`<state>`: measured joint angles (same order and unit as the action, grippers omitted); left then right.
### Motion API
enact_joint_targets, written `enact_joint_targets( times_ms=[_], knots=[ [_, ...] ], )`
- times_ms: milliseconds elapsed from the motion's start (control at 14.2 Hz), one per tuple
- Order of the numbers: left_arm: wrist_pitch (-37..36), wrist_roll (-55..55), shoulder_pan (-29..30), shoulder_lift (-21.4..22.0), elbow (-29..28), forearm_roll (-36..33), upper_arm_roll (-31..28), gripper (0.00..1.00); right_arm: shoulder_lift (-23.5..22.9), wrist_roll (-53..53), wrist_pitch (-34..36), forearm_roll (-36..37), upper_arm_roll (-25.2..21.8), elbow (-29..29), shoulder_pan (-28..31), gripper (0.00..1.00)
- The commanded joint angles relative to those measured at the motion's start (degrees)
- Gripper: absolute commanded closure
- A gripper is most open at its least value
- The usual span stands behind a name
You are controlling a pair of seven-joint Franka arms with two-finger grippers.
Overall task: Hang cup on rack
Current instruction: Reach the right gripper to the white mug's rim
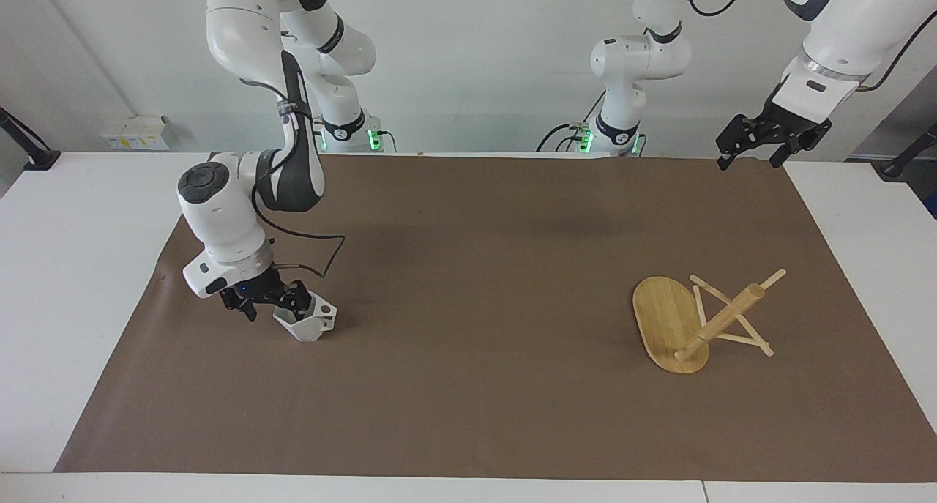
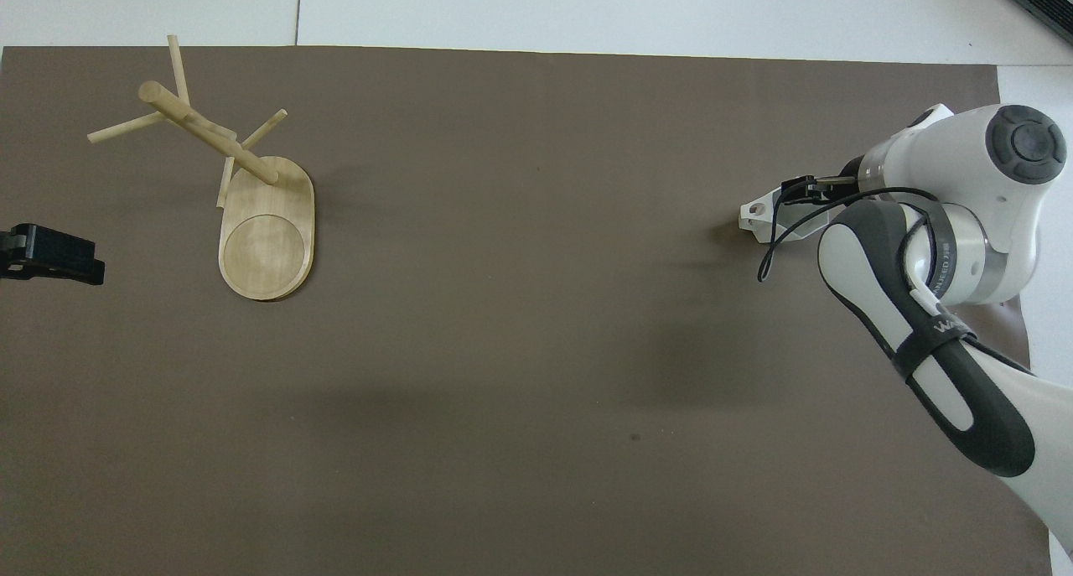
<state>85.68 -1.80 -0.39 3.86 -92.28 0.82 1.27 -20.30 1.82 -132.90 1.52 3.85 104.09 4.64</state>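
Reaching down at the right arm's end of the table, the right gripper [image 1: 269, 303] has its fingers spread astride the wall of the cup [image 1: 308, 323], one finger inside the rim and one outside, not yet visibly clamped. That little white faceted cup looks light, rigid and rather slick, so I would pinch the wall and leave the pierced handle free for a peg. Farther off, the rack [image 1: 695, 318] stands upright near the left arm's end, while the left gripper [image 1: 756, 144] waits with jaws spread high over the middle of that end.
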Motion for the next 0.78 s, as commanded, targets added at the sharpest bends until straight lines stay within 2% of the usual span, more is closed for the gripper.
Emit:
enact_joint_targets(
  times_ms=[0,141,212,494,636,706],
  knots=[
    [-0.3,-0.3,0.5,1.3,-1.2,-0.6,0.2,0.0,0.5,-0.1,-0.2,-0.5,0.2,0.8,0.3,0.0],
    [-0.3,-0.4,0.5,1.3,-1.2,-0.6,0.2,0.0,0.6,-0.6,-0.1,-0.5,0.2,0.7,0.4,0.0],
    [-0.3,-0.4,0.5,1.3,-1.2,-0.6,0.2,0.0,0.7,-0.7,-0.1,-0.5,0.2,0.6,0.4,0.09],
    [-0.3,-0.4,0.5,1.3,-1.2,-0.6,0.2,0.0,0.8,-0.6,1.4,-0.5,0.3,0.4,0.4,0.69],
    [-0.3,-0.4,0.5,1.3,-1.2,-0.6,0.2,0.0,0.9,-0.6,1.9,-0.5,0.3,0.3,0.4,0.91],
    [-0.3,-0.4,0.5,1.3,-1.2,-0.5,0.2,0.0,0.9,-0.5,1.9,-0.5,0.3,0.3,0.4,0.98]
  ],
)
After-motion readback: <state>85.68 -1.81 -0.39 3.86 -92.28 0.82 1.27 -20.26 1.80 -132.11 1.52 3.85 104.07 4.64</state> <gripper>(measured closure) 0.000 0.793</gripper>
